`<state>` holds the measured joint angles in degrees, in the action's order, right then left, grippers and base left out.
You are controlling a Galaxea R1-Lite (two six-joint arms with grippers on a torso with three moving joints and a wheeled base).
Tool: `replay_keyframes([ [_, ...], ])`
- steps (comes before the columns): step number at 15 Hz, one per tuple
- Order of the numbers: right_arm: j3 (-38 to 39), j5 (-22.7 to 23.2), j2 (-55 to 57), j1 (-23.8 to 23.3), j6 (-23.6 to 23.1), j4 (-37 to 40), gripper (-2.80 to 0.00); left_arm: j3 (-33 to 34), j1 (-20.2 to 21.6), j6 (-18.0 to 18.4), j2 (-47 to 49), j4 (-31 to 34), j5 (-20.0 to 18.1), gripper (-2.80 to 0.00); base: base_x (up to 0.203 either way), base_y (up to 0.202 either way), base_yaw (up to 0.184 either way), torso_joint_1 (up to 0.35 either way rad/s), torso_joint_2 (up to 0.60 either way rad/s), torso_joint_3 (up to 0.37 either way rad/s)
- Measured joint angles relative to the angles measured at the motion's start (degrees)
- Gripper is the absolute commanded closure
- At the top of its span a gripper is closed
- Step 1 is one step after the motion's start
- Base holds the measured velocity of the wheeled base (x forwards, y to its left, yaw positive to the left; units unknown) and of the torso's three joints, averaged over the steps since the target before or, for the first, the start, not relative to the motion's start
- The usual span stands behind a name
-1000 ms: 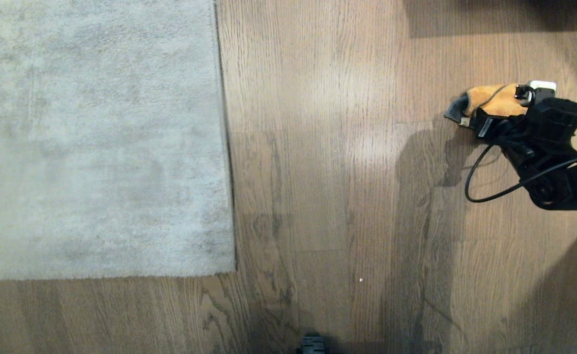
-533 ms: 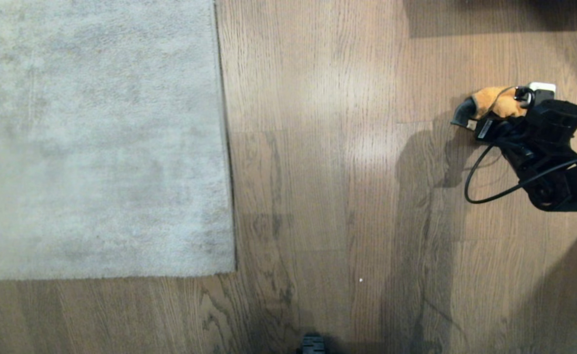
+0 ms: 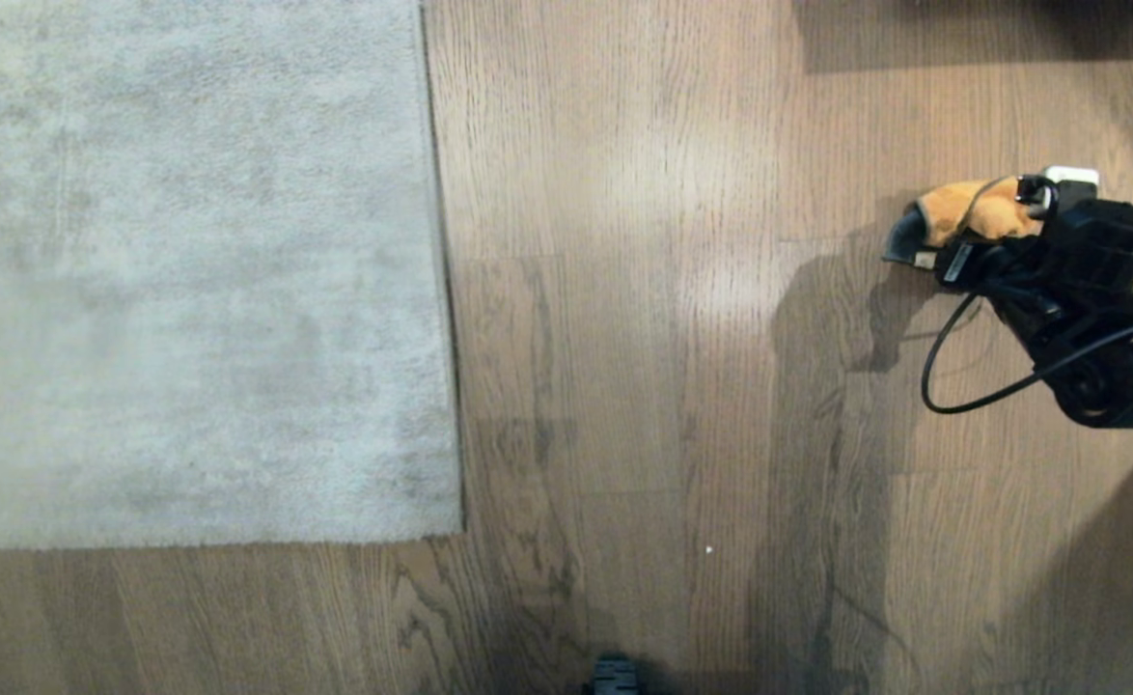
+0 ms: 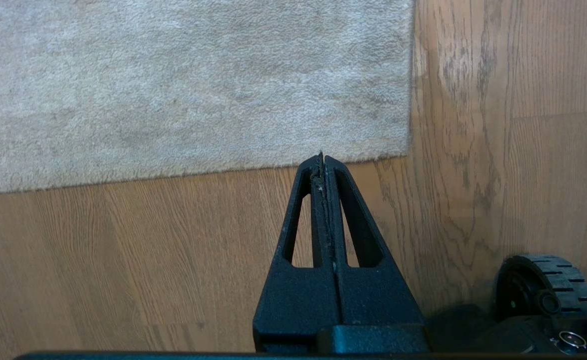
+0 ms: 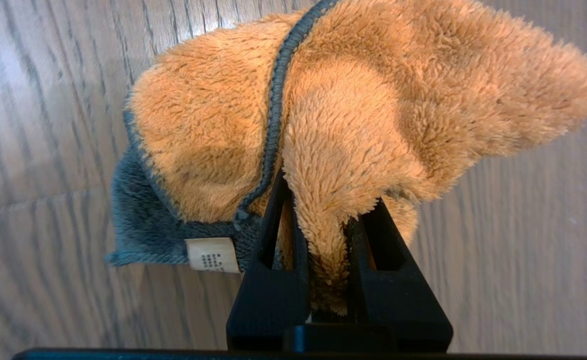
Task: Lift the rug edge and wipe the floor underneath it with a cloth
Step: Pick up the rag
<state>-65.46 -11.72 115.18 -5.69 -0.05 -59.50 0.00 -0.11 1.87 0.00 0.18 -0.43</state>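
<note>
1. The right claw [image 5: 323,225] is pinching the cloth [image 5: 323,115] above the floor [image 3: 673,290], well apart from the rug edge [image 3: 441,290].
2. The left claw [image 4: 323,162] is sitting fully closed, empty, near the rug corner.

In the head view the rug [image 3: 190,270] is cut off by the top and left edges, so its full extent cannot be told. The right arm [image 3: 1097,319] is cut by the right edge, and the right gripper [image 3: 986,241] is largely hidden under its own wrist. Part of the cloth [image 5: 323,125] is buried between the fingers [image 5: 278,240] in the right wrist view. The print on the cloth's label [image 5: 212,255] is too small to be read.
</note>
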Motion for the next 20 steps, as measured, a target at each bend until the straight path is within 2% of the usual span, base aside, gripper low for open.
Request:
replay_keyframes([
  [12, 21.4, 0.4, -18.7, 1.5, -1.1, -0.3, 0.00, 0.0, 0.0, 0.0, 0.0, 0.0, 0.0, 0.00, 0.000, 0.000, 0.000, 0.000, 0.00, 0.000],
  [20, 30.7, 0.4, -27.1, 2.6, -2.9, -0.6, 0.00, 0.0, 0.0, 0.0, 0.0, 0.0, 0.0, 0.00, 0.000, 0.000, 0.000, 0.000, 0.00, 0.000],
])
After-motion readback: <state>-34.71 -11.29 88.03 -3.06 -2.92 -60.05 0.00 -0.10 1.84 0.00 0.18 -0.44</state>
